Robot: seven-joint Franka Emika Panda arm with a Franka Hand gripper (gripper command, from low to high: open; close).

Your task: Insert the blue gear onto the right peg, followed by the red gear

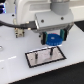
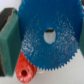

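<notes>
So right now your robot's gripper (image 1: 53, 41) is clamped on the flat bright-blue toothed gear (image 1: 55, 40), holding it in the air above the grey rectangular plate with the black border (image 1: 37, 59), toward the exterior view's right end of it. In the wrist view the blue gear (image 2: 47, 37) fills most of the picture and you can see light through its small centre hole.

Here's what I'd watch. The thin dark upright peg on that side (image 1: 52, 51) looks to sit just below the gear, but I can't tell from either view whether the hole is actually lined up over it. If it's off even a bit, you'll press the gear's solid face onto the pin tip and it'll tilt or slip in the grip.

Also, the small red toothed gear (image 2: 23, 71) shows right at the blue one's edge in the wrist view, beside a green blocky thing (image 2: 7, 45). Can't tell how close they really are, so a sloppy descent might bump something.
</notes>
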